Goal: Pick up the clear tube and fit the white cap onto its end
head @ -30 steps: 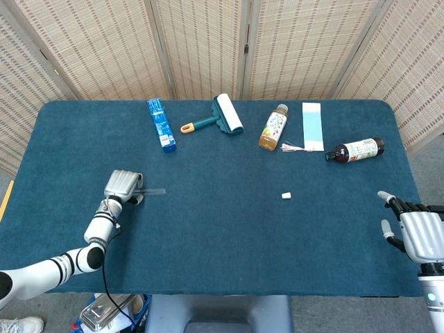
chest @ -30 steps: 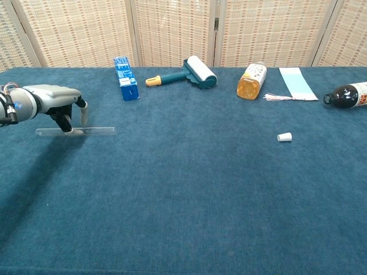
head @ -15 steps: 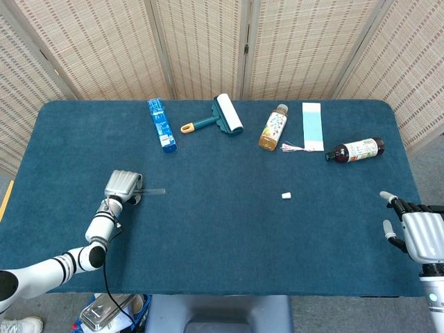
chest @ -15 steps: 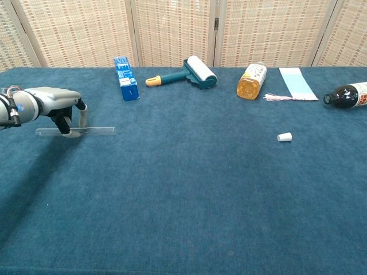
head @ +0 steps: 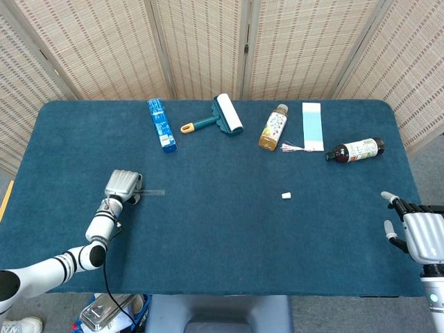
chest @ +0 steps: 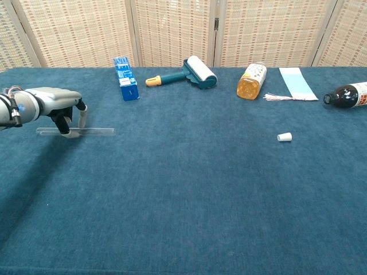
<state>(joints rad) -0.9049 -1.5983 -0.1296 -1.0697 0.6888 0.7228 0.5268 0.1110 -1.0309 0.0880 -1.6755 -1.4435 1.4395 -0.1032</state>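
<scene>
The clear tube [chest: 97, 131] lies flat on the blue table cloth at the left; in the head view only its right end [head: 154, 191] shows past my hand. My left hand [chest: 54, 103] sits over the tube's left part, fingers [chest: 67, 127] curled down around it and the thumb on its near side; from above the left hand [head: 123, 184] hides the grip. The small white cap [chest: 284, 137] lies alone right of centre, also seen as the cap [head: 285, 195] from the head. My right hand [head: 418, 232] hovers at the table's right front edge, fingers spread, holding nothing.
Along the back stand a blue box [head: 161, 124], a teal lint roller [head: 220, 116], an amber bottle [head: 273, 127], a white-and-blue card [head: 313, 125] and a dark bottle [head: 356, 150] lying down. A woven screen closes off the rear.
My right hand has stayed nearly still near the table's front corner. The left hand stayed in place over the tube; the tube and cap stayed put.
</scene>
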